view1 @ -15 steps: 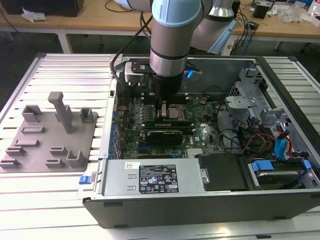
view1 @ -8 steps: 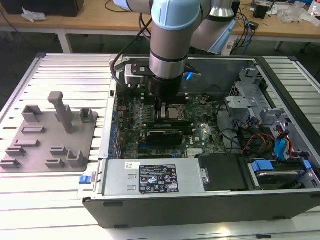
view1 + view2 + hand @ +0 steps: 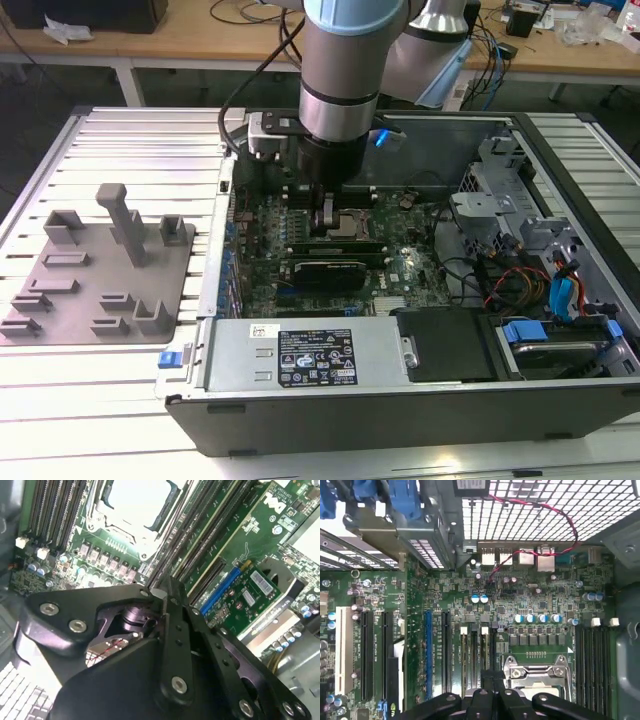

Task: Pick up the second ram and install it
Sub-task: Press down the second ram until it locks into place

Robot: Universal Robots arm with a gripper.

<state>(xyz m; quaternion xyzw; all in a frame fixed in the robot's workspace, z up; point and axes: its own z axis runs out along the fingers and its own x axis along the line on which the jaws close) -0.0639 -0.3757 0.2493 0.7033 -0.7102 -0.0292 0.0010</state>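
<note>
Beside the CPU socket (image 3: 535, 677), over the memory slots (image 3: 472, 655): gripper (image 3: 162, 592) clenched, fingers together; second ram (image 3: 332, 247) seated just below, beside the fingertips.

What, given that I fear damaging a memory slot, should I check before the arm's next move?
1. Pincer over the memory slots beside the CPU socket: ok, in both wrist views.
2. Second ram in the pincer: no; the pincer is shut and empty, and the ram is seated in its slot.
3. White slot latches open: cannot tell.
4. Red and black wire away from the slots: ok; it runs along the case grille.
5. Computer case open, so the arm can reach the motherboard: ok.
</note>
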